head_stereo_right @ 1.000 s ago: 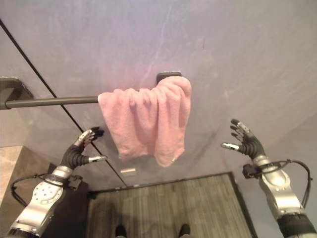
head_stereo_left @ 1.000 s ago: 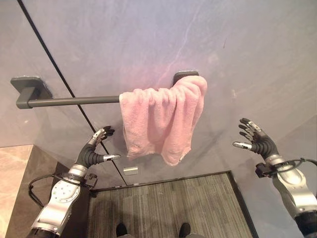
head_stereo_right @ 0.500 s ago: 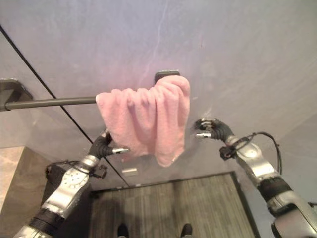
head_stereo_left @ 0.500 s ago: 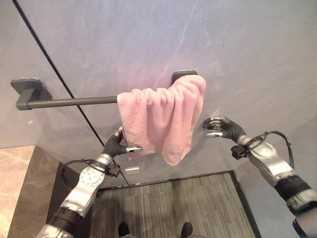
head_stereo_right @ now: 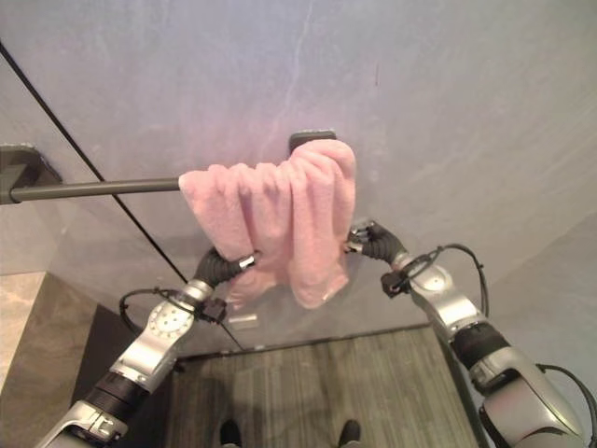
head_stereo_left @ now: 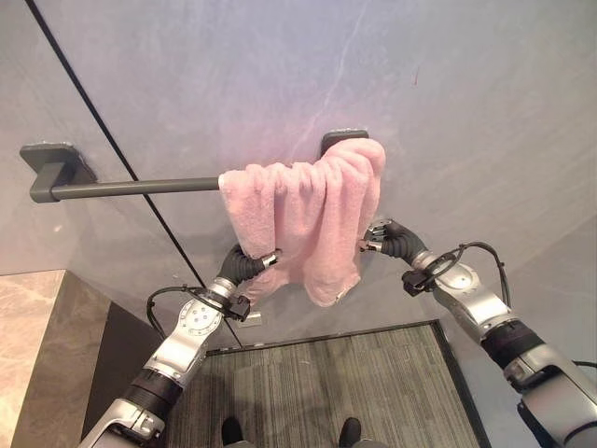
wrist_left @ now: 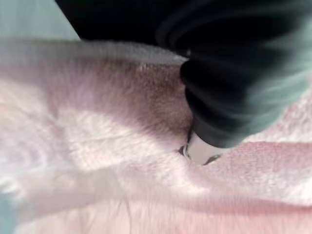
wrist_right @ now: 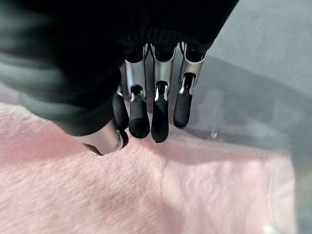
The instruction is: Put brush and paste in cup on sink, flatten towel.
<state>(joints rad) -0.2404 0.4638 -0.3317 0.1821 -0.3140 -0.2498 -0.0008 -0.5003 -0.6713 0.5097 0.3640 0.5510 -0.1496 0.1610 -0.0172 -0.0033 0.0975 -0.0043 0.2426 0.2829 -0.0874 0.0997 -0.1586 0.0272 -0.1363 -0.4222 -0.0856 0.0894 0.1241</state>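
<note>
Gripping towel (head_stereo_left: 308, 219) – left hand (head_stereo_left: 244, 265), right hand (head_stereo_left: 390, 240)

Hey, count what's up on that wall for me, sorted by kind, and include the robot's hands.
Pink towel: 1
Dark towel bar: 1
Robot hands, left hand and right hand, at the towel's two edges: 2
Total: 4

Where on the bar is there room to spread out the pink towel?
The bar is bare from its left bracket to the pink towel. The right end is crowded: the towel is bunched against the right bracket, with the left robot hand and right robot hand at its edges.
</note>
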